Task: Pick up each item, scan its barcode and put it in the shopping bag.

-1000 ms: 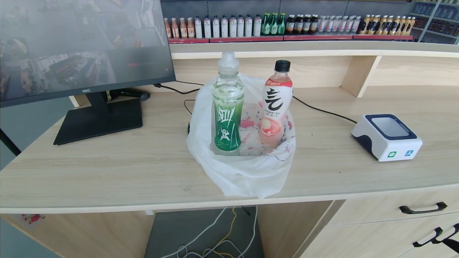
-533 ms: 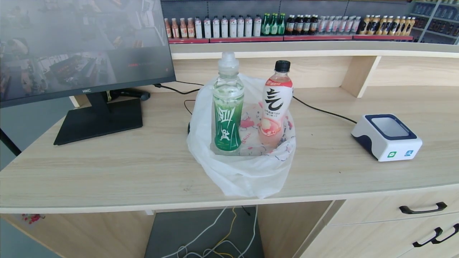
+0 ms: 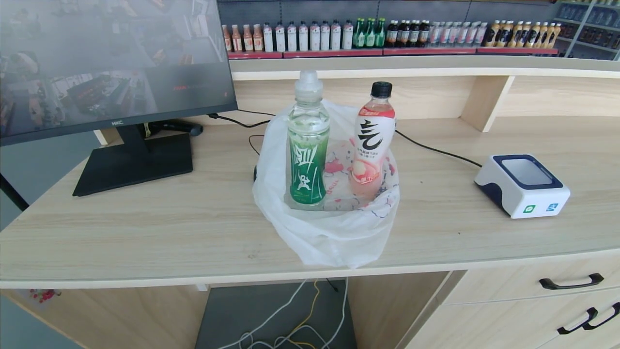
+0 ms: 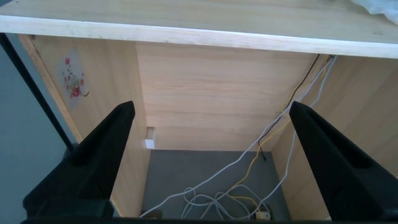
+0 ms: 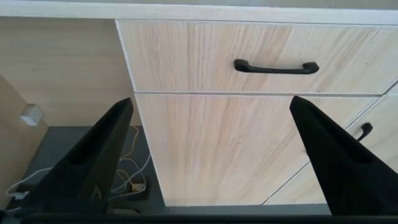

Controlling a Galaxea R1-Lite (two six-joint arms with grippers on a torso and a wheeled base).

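Note:
A white shopping bag (image 3: 329, 237) sits mid-counter, its mouth rolled down. Two bottles stand upright inside it: a green-labelled bottle (image 3: 307, 145) with a clear cap on the left, and a pink peach-drink bottle (image 3: 372, 140) with a black cap on the right. To their right, the white and navy barcode scanner (image 3: 522, 186) rests on the counter. My left gripper (image 4: 211, 107) hangs open below the counter's front edge, facing the knee space, with nothing between its fingers. My right gripper (image 5: 211, 101) is open and empty in front of the drawers.
A monitor (image 3: 111, 63) on a black stand occupies the counter's back left. A black cable (image 3: 436, 150) runs behind the bag to the scanner. Loose cables (image 4: 249, 168) hang under the counter. Drawers with black handles (image 5: 276, 66) are at lower right. A raised shelf borders the back.
A dark tip at the head view's lower right corner one second ago has dropped out of sight. The bag, bottles and scanner have not moved.

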